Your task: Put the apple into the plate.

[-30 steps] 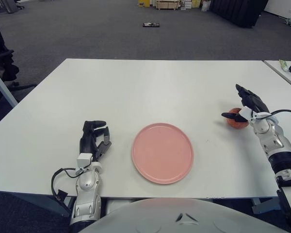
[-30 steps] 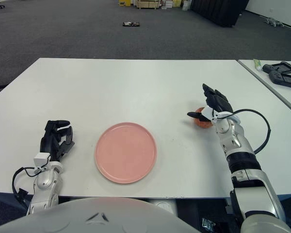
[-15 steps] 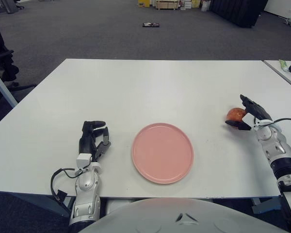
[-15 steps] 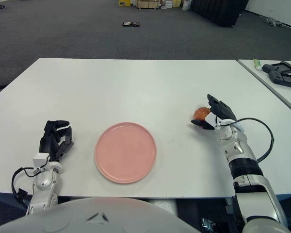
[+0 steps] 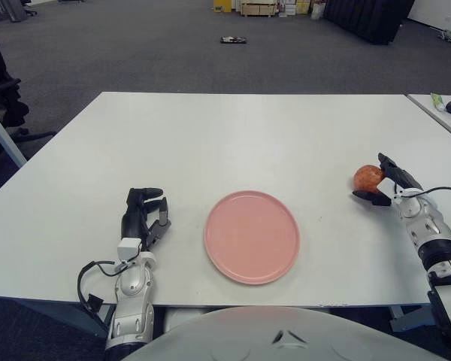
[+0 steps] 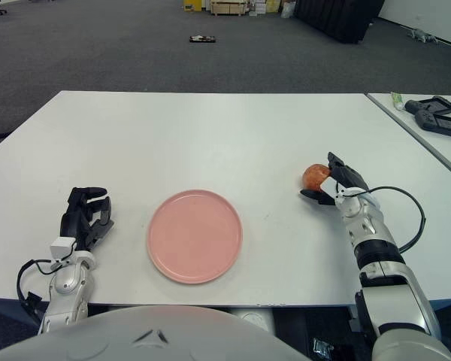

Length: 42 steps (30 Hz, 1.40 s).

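A white table (image 5: 233, 128) stands on a grey carpet floor (image 5: 135, 53). A second white table (image 6: 417, 124) is just beside it at the right. At the far end are wooden boxes (image 5: 259, 7) and a black curtain (image 5: 368, 16).

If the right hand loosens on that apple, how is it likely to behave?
The apple looks round and smooth, but it would probably stay put on the flat table. It looks rigid, and the right hand cups only its near side, so it might slip.
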Available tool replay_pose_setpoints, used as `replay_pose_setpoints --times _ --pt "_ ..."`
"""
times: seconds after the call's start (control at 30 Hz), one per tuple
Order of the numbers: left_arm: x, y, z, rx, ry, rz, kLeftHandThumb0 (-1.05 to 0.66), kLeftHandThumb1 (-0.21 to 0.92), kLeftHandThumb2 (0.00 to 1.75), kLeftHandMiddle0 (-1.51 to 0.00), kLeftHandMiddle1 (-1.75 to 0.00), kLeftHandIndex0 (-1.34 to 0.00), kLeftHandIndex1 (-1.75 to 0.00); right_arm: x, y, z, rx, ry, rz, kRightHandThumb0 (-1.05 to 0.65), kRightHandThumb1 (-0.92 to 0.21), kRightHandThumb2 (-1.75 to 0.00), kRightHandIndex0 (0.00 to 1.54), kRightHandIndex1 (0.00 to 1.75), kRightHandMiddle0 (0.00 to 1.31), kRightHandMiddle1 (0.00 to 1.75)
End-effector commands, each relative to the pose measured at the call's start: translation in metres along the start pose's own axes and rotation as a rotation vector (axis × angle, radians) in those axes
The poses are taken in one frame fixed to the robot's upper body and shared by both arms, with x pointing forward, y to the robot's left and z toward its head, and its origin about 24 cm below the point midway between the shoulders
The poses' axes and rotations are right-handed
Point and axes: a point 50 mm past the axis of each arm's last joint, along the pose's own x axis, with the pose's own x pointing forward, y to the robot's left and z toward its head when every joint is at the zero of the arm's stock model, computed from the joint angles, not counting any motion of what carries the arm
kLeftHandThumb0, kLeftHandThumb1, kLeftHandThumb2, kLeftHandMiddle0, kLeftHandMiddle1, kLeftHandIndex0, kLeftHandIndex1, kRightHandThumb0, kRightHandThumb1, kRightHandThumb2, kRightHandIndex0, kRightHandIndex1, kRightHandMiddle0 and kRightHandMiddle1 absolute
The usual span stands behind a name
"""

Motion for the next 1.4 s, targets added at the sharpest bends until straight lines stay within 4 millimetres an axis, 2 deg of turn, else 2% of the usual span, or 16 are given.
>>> replay_pose_setpoints --times 0.0,0.3,0.5,0.73,0.93,1.03,1.07,1.1,1.13,1.17,1.23,1.27,1.3,1.33,1.37 --pt "-0.001 0.002 -0.006 0.007 0.036 0.001 -0.36 0.79 0.71 -0.42 -1.54 -0.27 -1.75 -0.004 0.031 -0.005 -0.02 0.055 0.123 -0.98 -0.73 -0.44 0.0 0.0 0.0 0.0" --pt "-0.002 0.002 -0.005 0.007 0.043 0.001 -0.36 0.78 0.74 -0.43 -1.55 -0.28 -1.75 -0.004 0.046 -0.001 -0.073 0.102 0.209 -0.92 -0.73 -0.45 0.0 0.0 0.0 0.0" --pt "-0.002 0.002 -0.005 -0.007 0.035 0.006 -0.36 0.78 0.73 -0.43 -1.55 -0.27 -1.75 -0.001 0.049 0.0 -0.123 0.103 0.227 -0.9 -0.73 -0.46 0.0 0.0 0.0 0.0" --pt "-0.003 0.001 -0.005 -0.008 0.036 0.015 -0.36 0.78 0.73 -0.43 -1.54 -0.28 -1.75 0.001 0.044 0.01 -0.121 0.079 0.211 -0.88 -0.73 -0.48 0.0 0.0 0.0 0.0" --pt "-0.004 0.001 -0.005 -0.007 0.037 0.017 -0.37 0.77 0.74 -0.44 -1.53 -0.28 -1.75 0.001 0.043 0.01 -0.086 0.074 0.168 -0.87 -0.71 -0.54 0.0 0.0 0.0 0.0" --pt "-0.005 0.0 -0.005 -0.007 0.036 0.018 -0.37 0.77 0.75 -0.44 -1.53 -0.28 -1.75 0.001 0.041 0.011 -0.058 0.066 0.143 -0.85 -0.68 -0.6 0.03 0.03 0.0 0.0" --pt "-0.005 0.0 -0.005 -0.007 0.033 0.019 -0.37 0.77 0.75 -0.44 -1.53 -0.28 -1.75 0.003 0.04 0.009 -0.047 0.063 0.132 -0.85 -0.67 -0.62 0.02 0.13 0.0 0.03" --pt "-0.005 0.0 -0.005 -0.007 0.031 0.02 -0.37 0.77 0.75 -0.44 -1.53 -0.28 -1.75 0.005 0.039 0.008 -0.039 0.061 0.123 -0.82 -0.65 -0.66 0.01 0.41 0.0 0.23" --pt "-0.005 0.0 -0.004 -0.008 0.028 0.02 -0.37 0.77 0.75 -0.45 -1.53 -0.28 -1.75 0.006 0.038 0.006 -0.034 0.054 0.114 -0.8 -0.63 -0.68 0.01 0.6 0.0 0.37" --pt "-0.005 0.0 -0.004 -0.008 0.026 0.02 -0.37 0.76 0.75 -0.45 -1.53 -0.28 -1.75 0.006 0.037 0.005 -0.033 0.05 0.109 -0.78 -0.62 -0.7 0.01 0.71 0.0 0.48" --pt "-0.005 0.0 -0.004 -0.009 0.024 0.019 -0.37 0.76 0.75 -0.46 -1.53 -0.29 -1.75 0.006 0.037 0.006 -0.032 0.028 0.097 -0.73 -0.59 -0.77 0.0 1.02 0.0 0.82" --pt "-0.006 0.0 -0.004 -0.009 0.023 0.02 -0.37 0.76 0.75 -0.46 -1.53 -0.29 -1.75 0.006 0.037 0.006 -0.03 0.019 0.09 -0.73 -0.58 -0.79 0.0 1.07 0.0 0.89" --pt "-0.006 0.0 -0.004 -0.009 0.022 0.021 -0.37 0.76 0.76 -0.47 -1.53 -0.29 -1.75 0.006 0.037 0.007 -0.029 0.014 0.086 -0.7 -0.55 -0.84 0.04 1.2 0.0 1.17" --pt "-0.006 0.0 -0.004 -0.01 0.022 0.022 -0.37 0.76 0.76 -0.47 -1.53 -0.29 -1.75 0.006 0.036 0.007 -0.024 0.008 0.079 -0.69 -0.53 -0.89 0.06 1.28 0.0 1.37" --pt "-0.006 0.0 -0.004 -0.011 0.022 0.023 -0.37 0.76 0.76 -0.48 -1.53 -0.29 -1.75 0.006 0.034 0.007 -0.02 0.004 0.074 -0.68 -0.52 -0.91 0.09 1.32 0.01 1.44"
